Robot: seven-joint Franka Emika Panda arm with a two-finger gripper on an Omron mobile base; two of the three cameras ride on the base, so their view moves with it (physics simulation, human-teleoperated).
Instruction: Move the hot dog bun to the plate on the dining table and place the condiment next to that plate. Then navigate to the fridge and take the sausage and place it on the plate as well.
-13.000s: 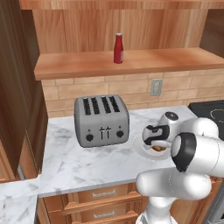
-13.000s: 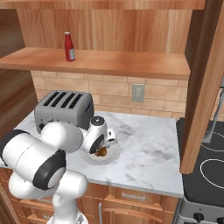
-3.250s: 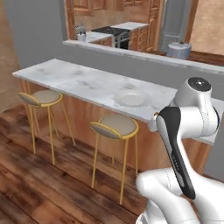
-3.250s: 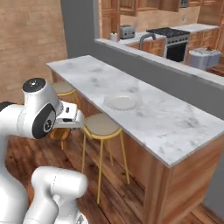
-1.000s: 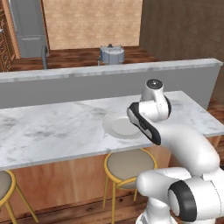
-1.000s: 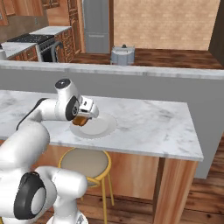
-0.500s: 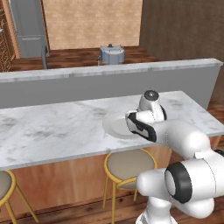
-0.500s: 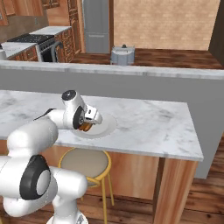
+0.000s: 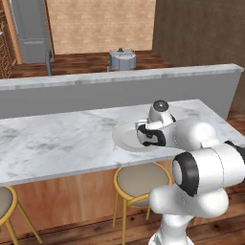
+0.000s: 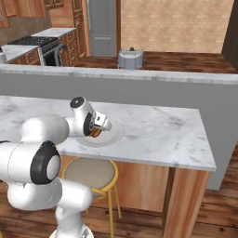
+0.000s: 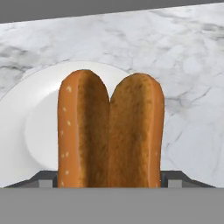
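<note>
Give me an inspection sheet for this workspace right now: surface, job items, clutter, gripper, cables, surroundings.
Surface: dining table, white grey-veined marble, wood base.
Job's things: hot dog bun between the gripper's jaws, low over the plate; whether it touches the plate is unclear. Plate sits near the table's front edge. Fridge stands far behind.
Clutter: nothing seen on the table.
Gripper: gripper closed on the bun, over the plate.
Cables: nothing seen.
Surroundings: grey half wall behind the table, stool below, a lidded pot beyond, oven range at far left.
</note>
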